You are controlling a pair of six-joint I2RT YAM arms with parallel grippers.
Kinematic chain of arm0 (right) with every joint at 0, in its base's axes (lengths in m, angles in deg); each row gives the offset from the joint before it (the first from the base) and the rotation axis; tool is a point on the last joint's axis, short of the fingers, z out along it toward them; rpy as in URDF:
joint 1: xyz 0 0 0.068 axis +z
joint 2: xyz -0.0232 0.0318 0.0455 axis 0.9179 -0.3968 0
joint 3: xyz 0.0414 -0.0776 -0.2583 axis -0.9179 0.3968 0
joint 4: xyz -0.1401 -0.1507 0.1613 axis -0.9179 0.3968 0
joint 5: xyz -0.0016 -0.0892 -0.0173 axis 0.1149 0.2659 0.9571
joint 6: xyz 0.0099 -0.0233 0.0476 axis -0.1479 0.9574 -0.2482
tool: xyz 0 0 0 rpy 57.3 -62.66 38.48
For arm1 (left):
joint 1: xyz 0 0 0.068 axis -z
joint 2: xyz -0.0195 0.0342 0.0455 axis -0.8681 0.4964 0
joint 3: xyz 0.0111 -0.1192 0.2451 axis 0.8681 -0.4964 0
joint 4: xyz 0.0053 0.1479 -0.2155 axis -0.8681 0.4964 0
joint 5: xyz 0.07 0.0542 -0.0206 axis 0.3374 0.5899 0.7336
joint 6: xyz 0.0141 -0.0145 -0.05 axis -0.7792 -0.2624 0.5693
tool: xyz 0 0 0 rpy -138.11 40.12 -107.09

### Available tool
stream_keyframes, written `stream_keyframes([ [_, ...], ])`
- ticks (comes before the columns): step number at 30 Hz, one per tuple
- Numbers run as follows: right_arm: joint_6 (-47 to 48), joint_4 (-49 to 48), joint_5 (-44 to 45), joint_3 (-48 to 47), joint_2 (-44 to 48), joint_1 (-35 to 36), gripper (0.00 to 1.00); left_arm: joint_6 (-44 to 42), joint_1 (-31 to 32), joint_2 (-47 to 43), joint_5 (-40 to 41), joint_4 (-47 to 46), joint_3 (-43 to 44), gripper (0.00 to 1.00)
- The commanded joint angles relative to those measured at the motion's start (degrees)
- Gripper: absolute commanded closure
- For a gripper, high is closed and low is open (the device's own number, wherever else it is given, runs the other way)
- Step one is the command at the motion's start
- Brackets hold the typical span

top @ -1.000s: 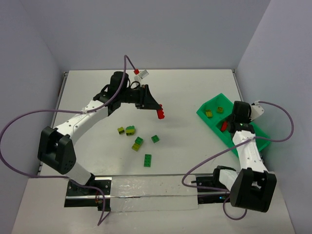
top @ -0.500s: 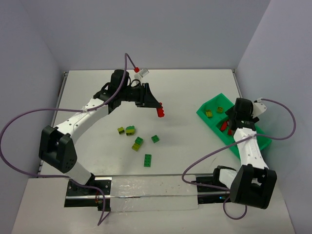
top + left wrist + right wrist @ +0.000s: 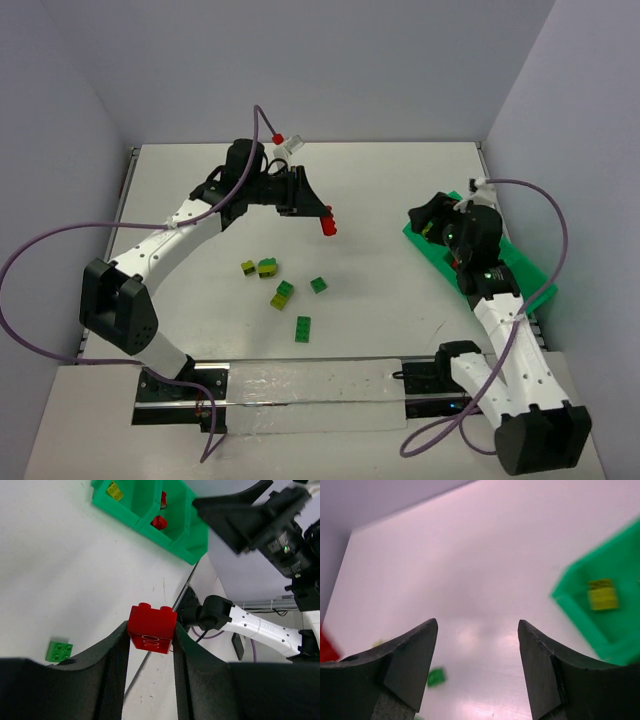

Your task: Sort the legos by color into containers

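Observation:
My left gripper [image 3: 326, 221] hangs above the table's middle, shut on a red lego [image 3: 327, 229]. The left wrist view has that red lego [image 3: 151, 628] pinched between both fingers. My right gripper [image 3: 419, 216] hovers by the left end of the bright green tray [image 3: 530, 285], open and empty, its jaws [image 3: 477, 630] wide apart and facing mostly left. The containers [image 3: 145, 517] hold a yellow lego [image 3: 114, 490] and two red legos [image 3: 159, 522]. Loose yellow-green and dark green legos [image 3: 284, 293] lie on the table in front of the left arm.
A dark green lego [image 3: 302, 328] lies nearest the arm bases, another [image 3: 318, 285] further back. The tray sits against the table's right edge. A purple cable [image 3: 40, 250] loops off the left side.

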Motion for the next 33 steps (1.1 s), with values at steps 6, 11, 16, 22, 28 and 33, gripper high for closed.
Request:
stream_keyframes([
  [6,4.74,-18.76,-36.8,2.19,-2.1,11.69,0.28,0.46,0.31,-1.34,-1.84,-2.11,1.48,1.0],
  [11,1.62,-17.4,-51.99,-6.35,-13.14,13.17,0.28,0.81,0.31,-1.8,-7.65,-6.46,0.17,1.0],
  [16,-1.17,-20.37,-56.04,-8.39,-17.27,13.58,0.27,0.73,0.42,-2.27,-10.27,-7.83,0.24,1.0],
  [22,-3.69,-22.87,-56.79,-9.06,-19.79,13.93,0.27,0.64,0.53,-2.94,-11.05,-8.64,0.14,1.0],
  [28,-9.46,-30.48,-58.23,-8.0,-22.43,14.4,0.3,0.47,0.92,-3.26,-11.76,-8.97,0.26,1.0],
  [33,-13.95,-36.74,-60.2,-7.28,-24.8,14.66,0.38,0.12,1.01,-3.86,-12.11,-9.32,0.34,1.0],
])
